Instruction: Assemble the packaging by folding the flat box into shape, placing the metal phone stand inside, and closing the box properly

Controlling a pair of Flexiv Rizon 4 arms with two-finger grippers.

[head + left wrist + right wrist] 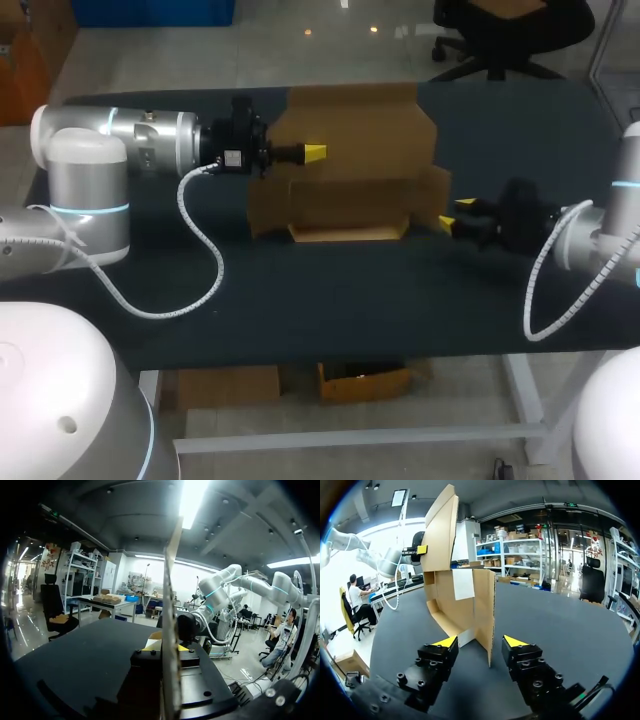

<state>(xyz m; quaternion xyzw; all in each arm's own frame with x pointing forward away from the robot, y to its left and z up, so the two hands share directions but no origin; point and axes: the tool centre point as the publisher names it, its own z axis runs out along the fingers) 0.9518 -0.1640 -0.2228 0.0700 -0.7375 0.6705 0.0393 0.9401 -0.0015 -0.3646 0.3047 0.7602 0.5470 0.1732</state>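
Dark table (330, 300) fills my head view. Near its middle sits the half-folded cardboard box (345, 205), brown, with its base on the surface, a low front wall toward me and a tall back panel (350, 115) raised behind it. My left arm (130, 140) comes in level from the left side. My right arm (600, 235) comes in from the right, nearer the front edge.

A white coiled cable (200, 250) loops from the left wrist down over the table.

The left gripper (315, 151) is at the left part of the back panel. In its wrist view the panel runs edge-on straight between the two fingers, with a yellow tip against each face, so I read it as clamped on that panel.

The right gripper (455, 213) sits at the box's right end with its fingers spread apart. Its wrist view shows the edge of the end flap (485, 605) standing between the yellow tips. There is a gap on either side, and the flap touches neither finger as far as I can see.
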